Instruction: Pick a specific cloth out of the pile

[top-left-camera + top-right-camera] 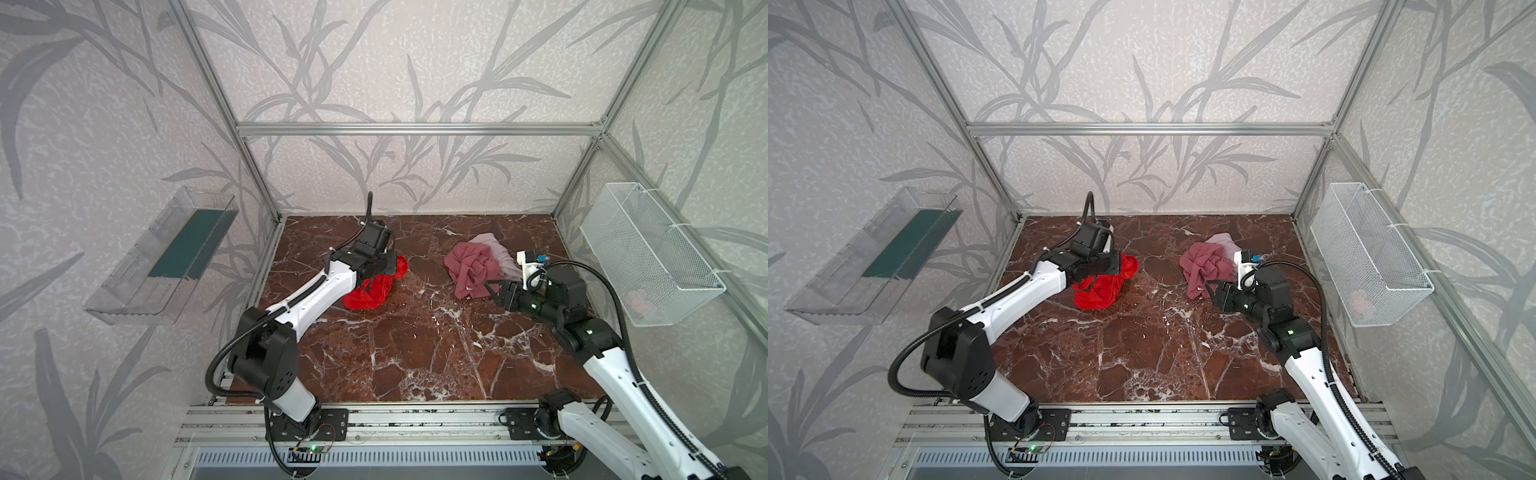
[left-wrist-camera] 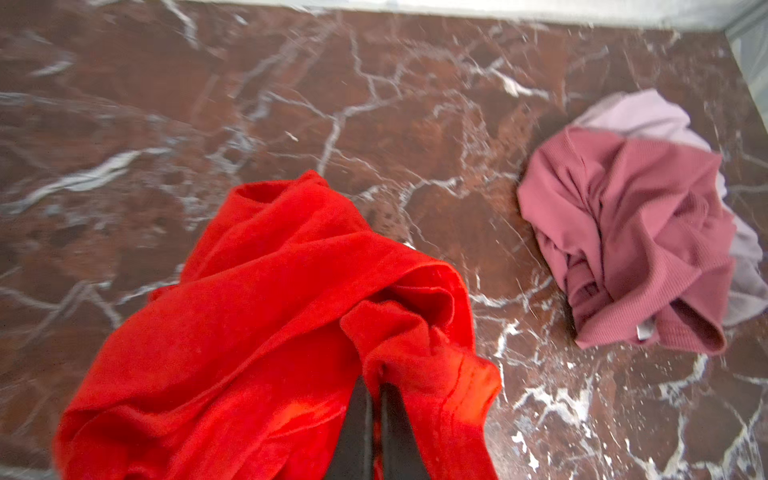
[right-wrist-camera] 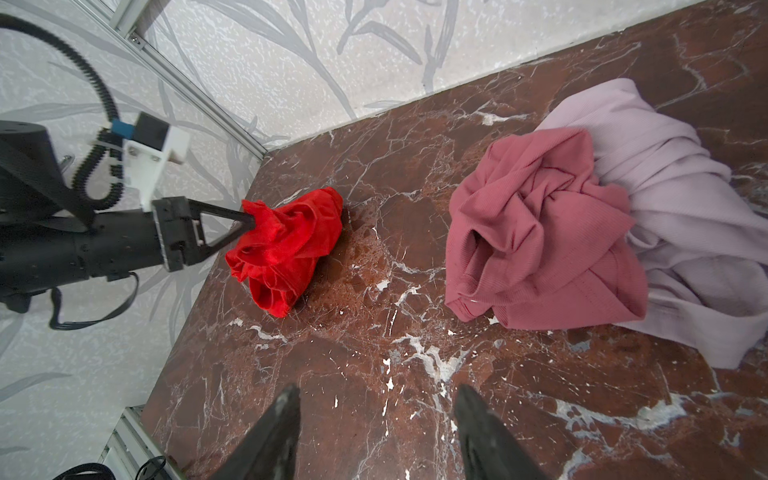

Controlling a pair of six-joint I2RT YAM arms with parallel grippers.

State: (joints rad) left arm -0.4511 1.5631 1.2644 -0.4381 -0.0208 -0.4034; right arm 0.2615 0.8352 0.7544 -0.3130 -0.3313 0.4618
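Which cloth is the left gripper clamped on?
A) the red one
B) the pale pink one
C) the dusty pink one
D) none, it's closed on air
A: in the right wrist view the left gripper has its jaws pinched shut on a fold of the red cloth, which lies apart from the dusty pink cloth and the pale pink cloth.
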